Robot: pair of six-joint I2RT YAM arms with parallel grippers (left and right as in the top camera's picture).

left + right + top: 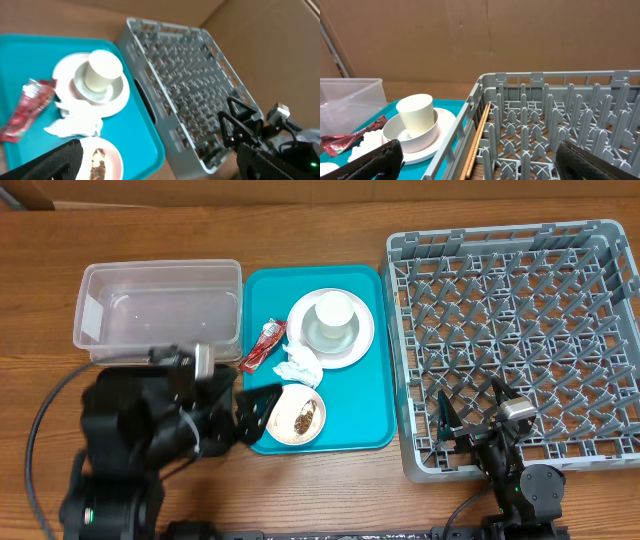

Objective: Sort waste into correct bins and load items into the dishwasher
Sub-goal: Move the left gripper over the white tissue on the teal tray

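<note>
Wooden counter (300, 230), cardboard wall (470, 40) behind, and here's the layout. The teal tray (360, 410) lies in the middle, with the clear tub (160, 310) to its left and the grey dish rack (520, 340) to its right. On the tray, the round plate (342, 358) carries a bowl (412, 137) with the pale cup (335, 315) standing in it. The red wrapper (264, 345) and the crumpled napkin (298, 365) lie just beside the plate. The small dish (297, 417) of rice and brown scraps sits nearer the tray's front edge. The left gripper (262, 414) hovers just beside that dish, fingers spread wide, holding nothing. The right gripper (470, 408) hangs over the rack's front edge, also spread wide and empty. A thin wooden stick (477, 140), possibly a chopstick, lies along the rack's inner wall
</note>
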